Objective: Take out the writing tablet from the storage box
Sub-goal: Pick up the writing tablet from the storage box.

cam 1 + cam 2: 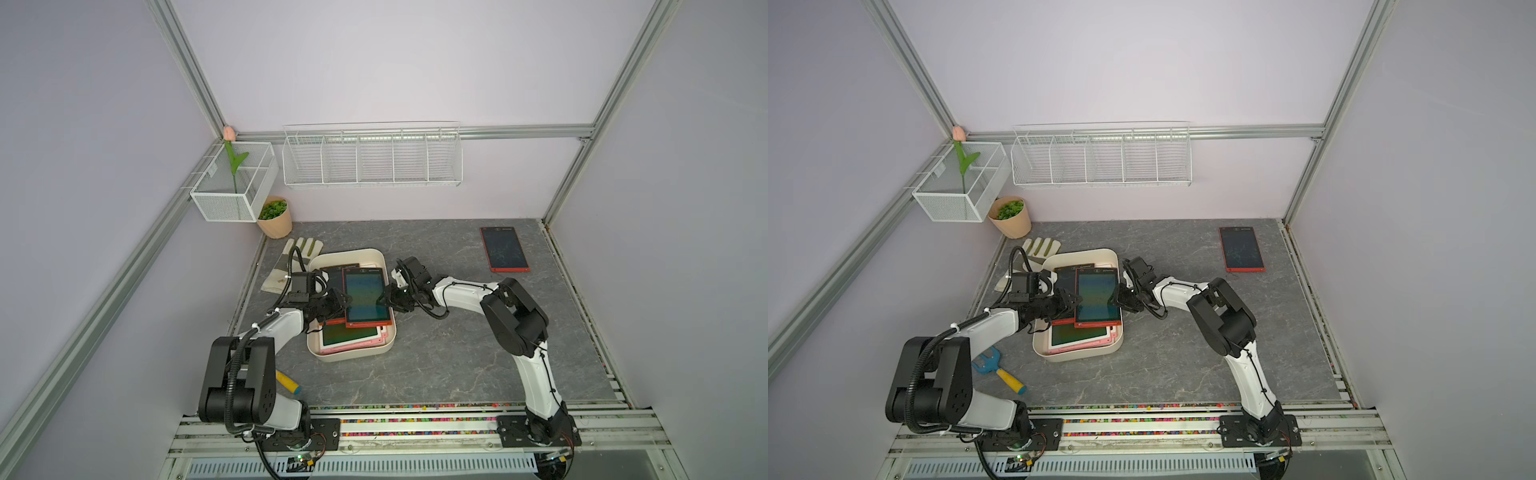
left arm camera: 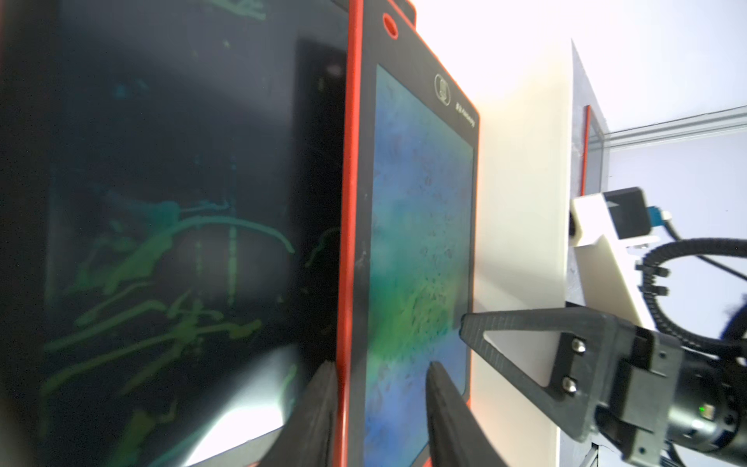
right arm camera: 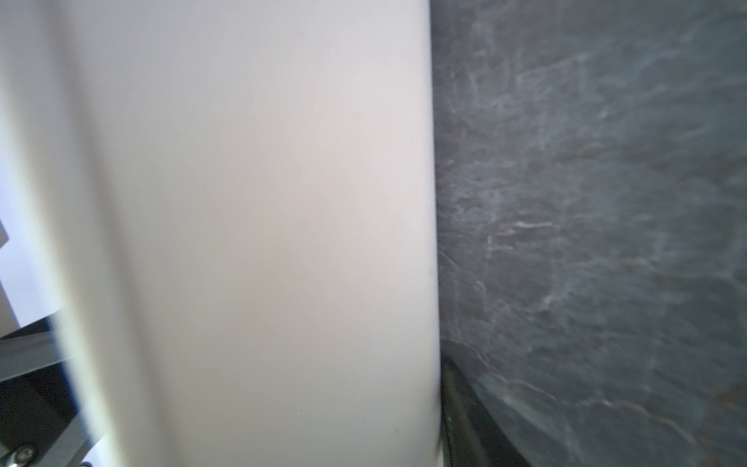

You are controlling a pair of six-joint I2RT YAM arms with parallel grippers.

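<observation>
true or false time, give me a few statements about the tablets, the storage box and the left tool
1. A loose red tablet lies on the table outside the storage box. True.
2. The left tool straddles an edge of the top red tablet in the box. True.
3. That is the only tablet in the box. False: pink tablets lie under it.
4. The wire basket on the back wall holds a tablet. False: nothing shows in it.
5. The glove lies by the right arm. False: it lies past the box, on the left arm's side.

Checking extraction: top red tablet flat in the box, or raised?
Raised, not out: red tablet overlaps the storage box rim; left wrist view shows a gap under it.
</observation>
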